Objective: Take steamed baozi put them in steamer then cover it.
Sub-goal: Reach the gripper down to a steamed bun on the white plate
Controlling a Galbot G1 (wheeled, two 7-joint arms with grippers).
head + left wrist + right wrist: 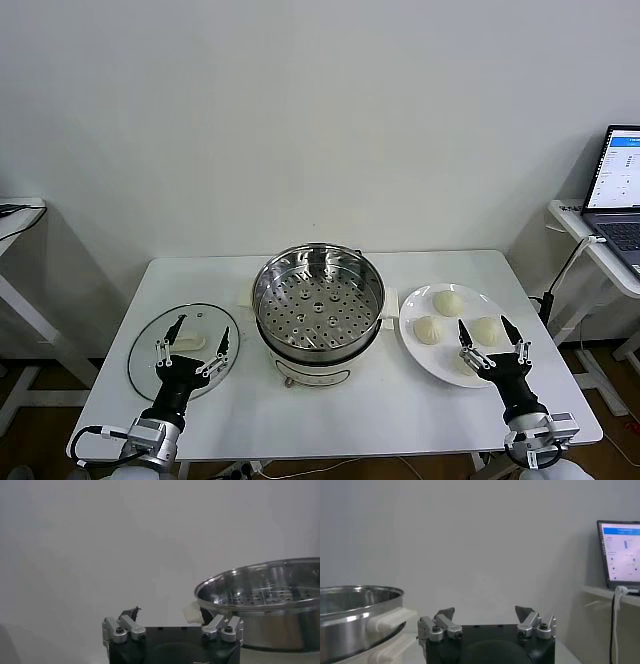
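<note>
Cream-white baozi (448,301) lie on the plate (412,340) right of the steamer (318,300), whose perforated tray is bare. Right gripper (491,343), jaws apart, hovers over the plate's near side; judged best to descend squarely over one bun and close gently. Left gripper (197,340), likewise apart, waits above the cover (148,342).
</note>
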